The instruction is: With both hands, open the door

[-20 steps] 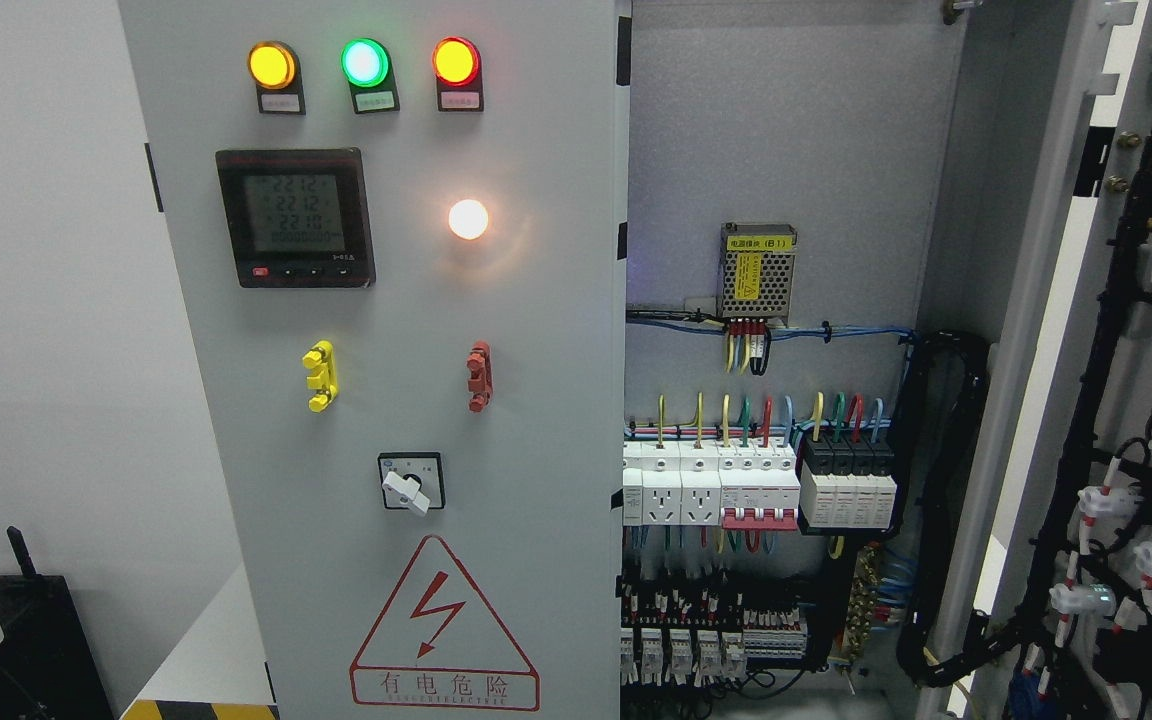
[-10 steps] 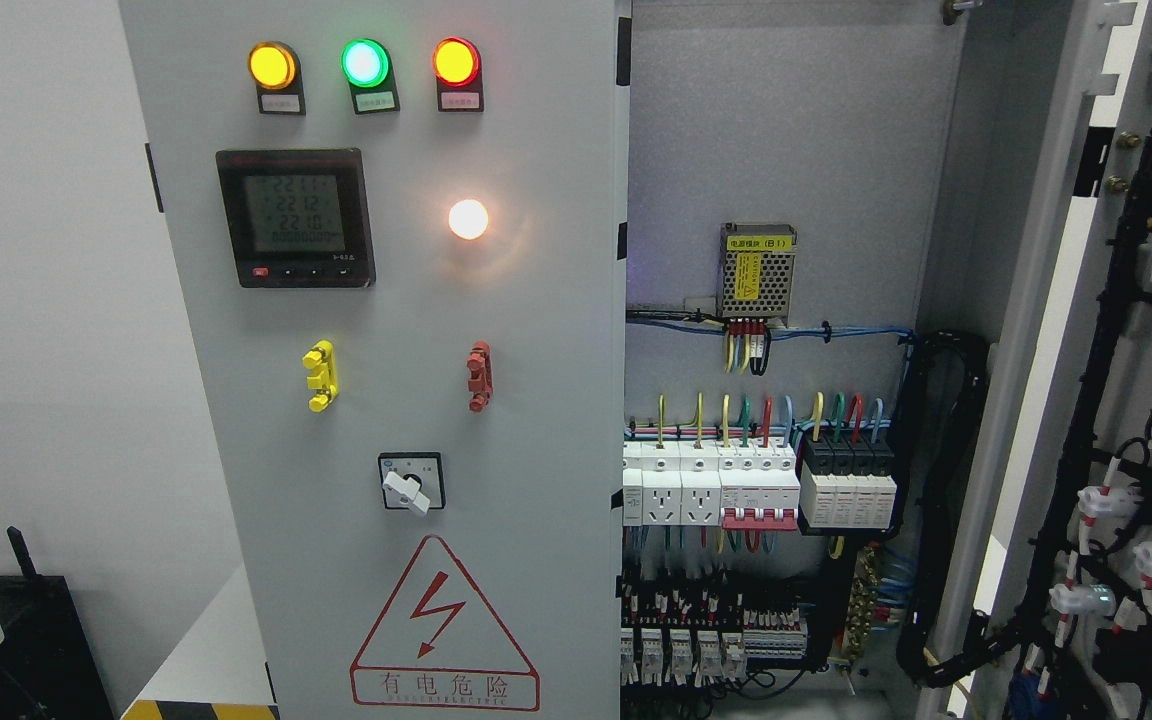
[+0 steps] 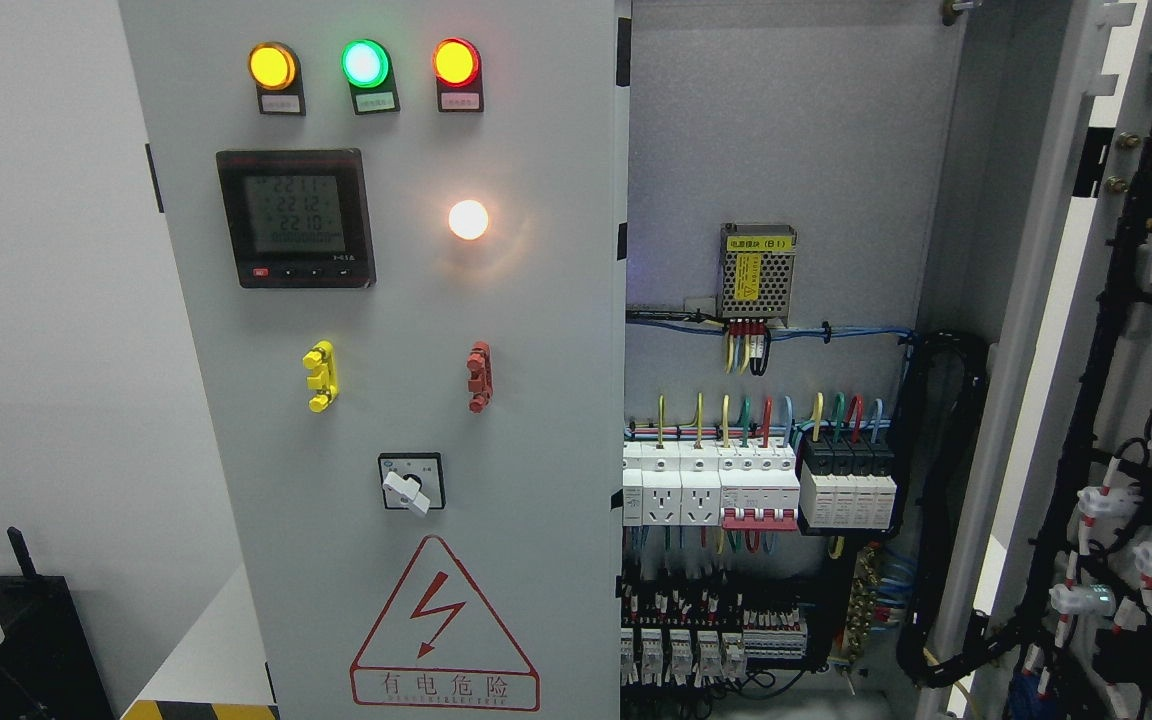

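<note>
A grey electrical cabinet fills the head view. Its left door (image 3: 536, 400) stands closed and carries three lit lamps (image 3: 364, 63), a black meter (image 3: 294, 218), a white glowing lamp (image 3: 468, 219), a yellow handle (image 3: 320, 375), a red handle (image 3: 479, 376), a rotary switch (image 3: 411, 481) and a red warning triangle (image 3: 442, 630). The right door (image 3: 1136, 400) is swung wide open at the picture's right, its inner side with black wiring facing me. Between them the cabinet interior (image 3: 786, 150) is exposed. Neither of my hands shows.
Inside are a small power supply (image 3: 758, 269), a row of white breakers and sockets (image 3: 711, 486), black modules (image 3: 846, 486) and coloured wires. A black box (image 3: 6, 640) stands at the lower left by the white wall. A yellow-black floor stripe (image 3: 196, 710) runs along the cabinet's foot.
</note>
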